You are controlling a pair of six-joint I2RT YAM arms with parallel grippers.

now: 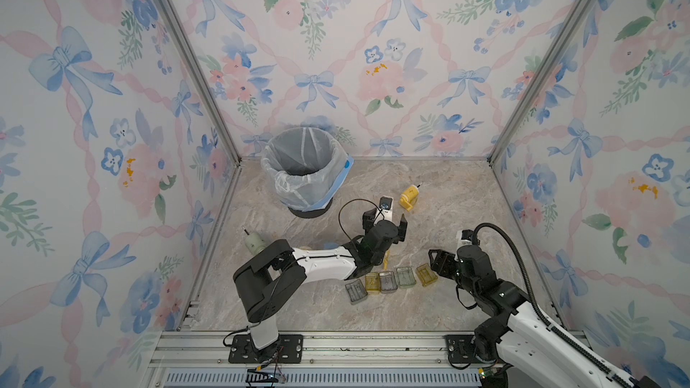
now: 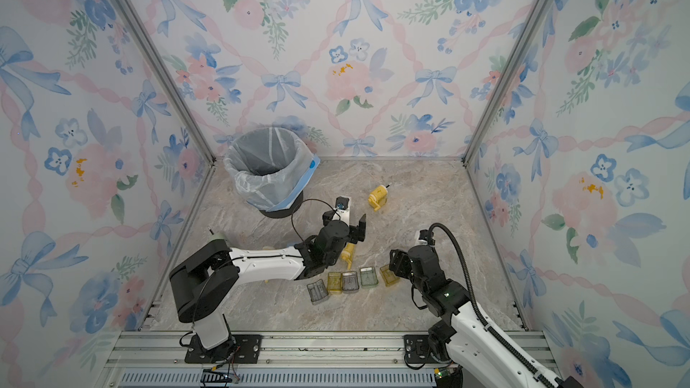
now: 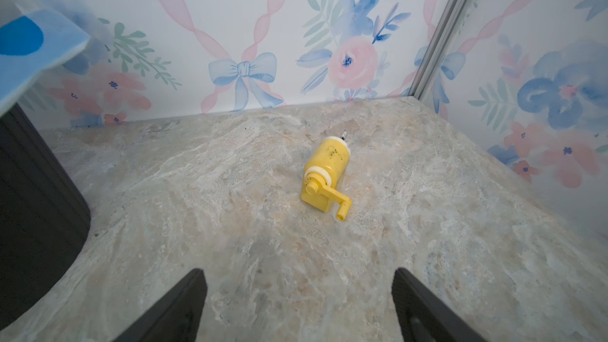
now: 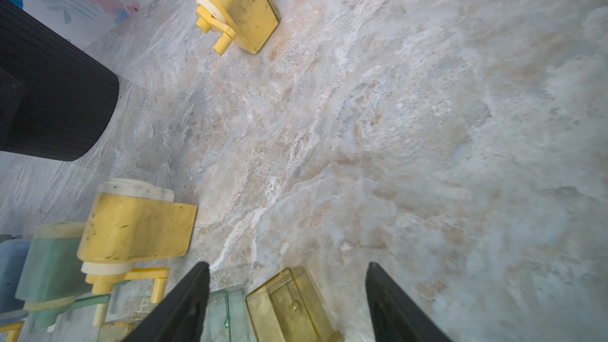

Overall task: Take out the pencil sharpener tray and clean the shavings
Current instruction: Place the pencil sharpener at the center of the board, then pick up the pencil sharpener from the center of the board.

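1. My left gripper [image 3: 297, 274] hangs above the marble table [image 1: 448, 199], fingers spread wide with nothing between them.
2. Ahead of those fingers, well apart from them, a yellow sharpener [image 3: 325, 179] lies on the table, crank end toward me; in both top views it lies to the right of the lined bin [image 1: 298, 188].
3. I cannot tell whether that sharpener has its tray inside.
4. My right gripper [image 4: 288, 266] hovers low over the near end of the table, fingers apart and touching nothing.
5. Between and under them lies a clear yellow tray [image 4: 289, 304], open side up, with a gap to each finger.
6. That tray is the right-hand end of a row of five trays [image 1: 387, 281] lying side by side on the table in front of my arms.
7. A second yellow sharpener [image 4: 138, 228] lies just behind the row, and a green sharpener [image 4: 49, 268] lies beside it.
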